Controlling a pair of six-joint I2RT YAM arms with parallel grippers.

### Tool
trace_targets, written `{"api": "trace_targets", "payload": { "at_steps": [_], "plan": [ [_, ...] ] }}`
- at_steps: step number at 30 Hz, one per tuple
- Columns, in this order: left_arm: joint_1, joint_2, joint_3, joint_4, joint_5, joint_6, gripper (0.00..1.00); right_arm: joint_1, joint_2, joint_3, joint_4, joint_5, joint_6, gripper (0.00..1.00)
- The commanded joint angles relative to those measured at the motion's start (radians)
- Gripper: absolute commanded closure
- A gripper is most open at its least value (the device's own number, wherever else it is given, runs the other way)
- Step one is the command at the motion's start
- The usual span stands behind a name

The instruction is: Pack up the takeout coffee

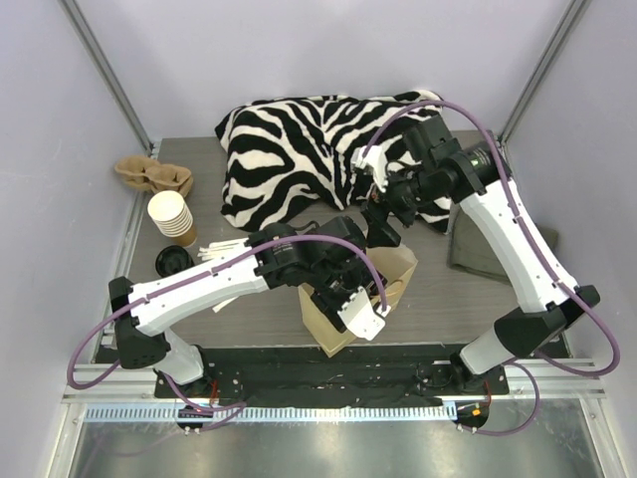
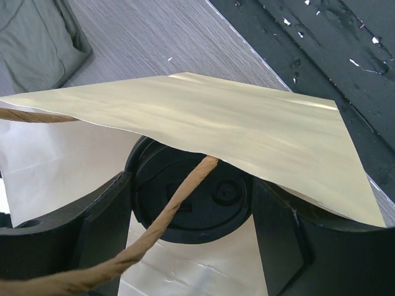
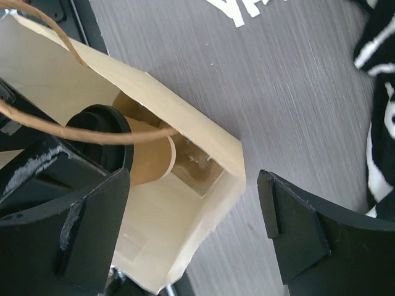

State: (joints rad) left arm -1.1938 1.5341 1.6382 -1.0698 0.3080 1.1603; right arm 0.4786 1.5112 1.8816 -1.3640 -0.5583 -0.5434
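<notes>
**A:** Where is the cup?

**B:** The cup point(image 3: 151, 161) is inside the bag point(image 1: 320, 321). The bag sits toward 6 o'clock on the table point(image 1: 448, 299), between the 2 arms. The right wrist view shows its brown body past the bag's rim, with its black lid point(image 2: 227, 192) toward the mouth.

**A:** Is it upright?

**B:** I cannot tell from these angles.

**A:** And the right gripper?

**B:** The right gripper point(image 3: 194, 179) hangs above the bag with its jaws spread wide, holding nothing. In its own view, 1 finger point(image 3: 68, 222) is over the bag at 9 o'clock and the other is over bare table at 3 o'clock.

**A:** The left one?

**B:** The left gripper point(image 2: 191, 185) is at the bag's mouth, jaws closed on the cup. Its camera shows the lid lower down between the 2 fingers. A twine handle point(image 2: 179, 197) crosses the lid, and the bag's paper edge lies across the top. Both fingers grip the cup. Whether they press on the bag's walls, I cannot tell.

**A:** Anything else on the table?

**B:** A zebra cloth point(image 1: 289, 149) at 12 o'clock and a stack of cups point(image 1: 171, 217) at 9 o'clock. A loose lid point(image 1: 172, 261) lies just at 6 o'clock of the stack.
</notes>
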Motion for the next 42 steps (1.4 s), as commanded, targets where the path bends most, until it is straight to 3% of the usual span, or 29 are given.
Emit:
{"api": "trace_targets", "payload": {
  "at_steps": [1,8,14,15,16,22,29,37,42],
  "plan": [
    [-0.003,-0.038,-0.005,0.013,0.039,0.015,0.71,0.049,0.041,0.060,-0.010,0.005,-0.111,0.07],
    [-0.003,-0.043,-0.017,0.010,0.042,0.009,0.71,0.118,0.115,0.014,0.021,-0.015,-0.178,0.21],
    [0.006,-0.069,-0.044,0.027,0.002,-0.028,0.71,0.126,0.139,0.040,0.010,0.034,-0.142,0.78],
    [0.008,-0.074,-0.057,0.036,-0.004,-0.062,0.71,0.126,0.135,0.047,0.002,0.041,-0.130,0.96],
    [0.014,-0.086,-0.063,0.045,-0.019,-0.080,0.71,0.126,0.127,0.047,0.003,0.050,-0.095,0.99],
    [0.030,-0.153,-0.155,0.276,-0.165,-0.319,0.72,0.126,-0.014,-0.051,0.187,0.141,0.159,0.99],
    [0.033,-0.180,-0.207,0.399,-0.263,-0.477,0.72,0.176,-0.198,-0.254,0.371,0.245,0.457,0.99],
    [0.033,-0.279,-0.337,0.574,-0.293,-0.571,0.72,0.299,-0.381,-0.481,0.557,0.480,0.520,0.99],
    [0.031,-0.409,-0.442,0.585,-0.265,-0.576,0.70,0.302,-0.443,-0.545,0.586,0.535,0.502,0.99]
  ]
}}
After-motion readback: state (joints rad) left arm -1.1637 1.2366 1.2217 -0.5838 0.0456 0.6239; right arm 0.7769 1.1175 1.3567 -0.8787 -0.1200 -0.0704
